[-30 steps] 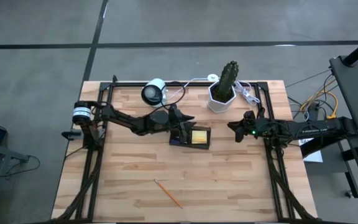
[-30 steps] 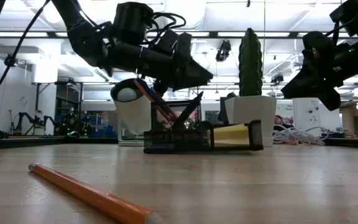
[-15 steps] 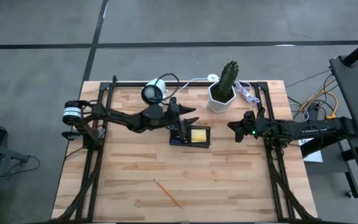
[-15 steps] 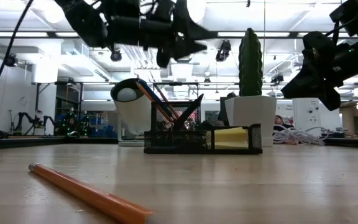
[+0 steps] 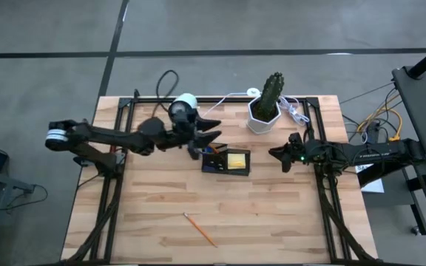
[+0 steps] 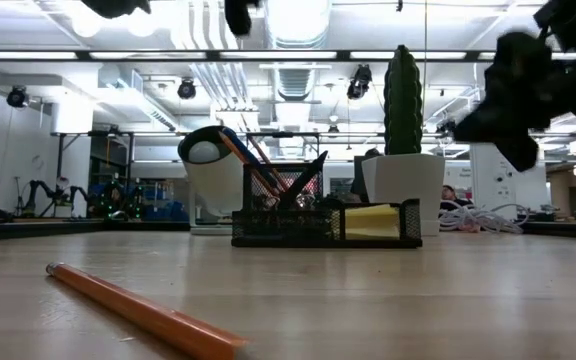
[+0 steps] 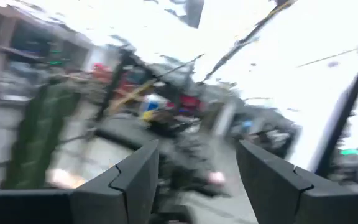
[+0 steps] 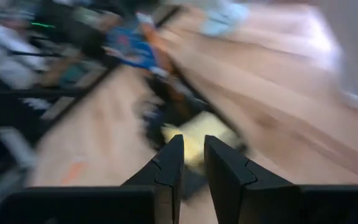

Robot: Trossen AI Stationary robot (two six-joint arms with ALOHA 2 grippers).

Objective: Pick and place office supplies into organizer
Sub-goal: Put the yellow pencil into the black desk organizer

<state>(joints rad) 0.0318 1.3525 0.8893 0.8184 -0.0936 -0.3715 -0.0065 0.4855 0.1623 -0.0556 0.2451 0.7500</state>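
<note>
Lying diagonally near table's front edge: orange pencil (image 5: 199, 230) | left pincer (image 5: 208, 130) open, empty | right pincer (image 5: 274, 153) nearly closed, empty

I can read no writing, label, brand, number or sign anywhere around me: nothing legible on the small black mesh organizer tray (image 6: 325, 224), the yellow sticky-note pad (image 6: 371, 219) inside it, or the white hexagonal cactus pot (image 5: 262, 114).
</note>
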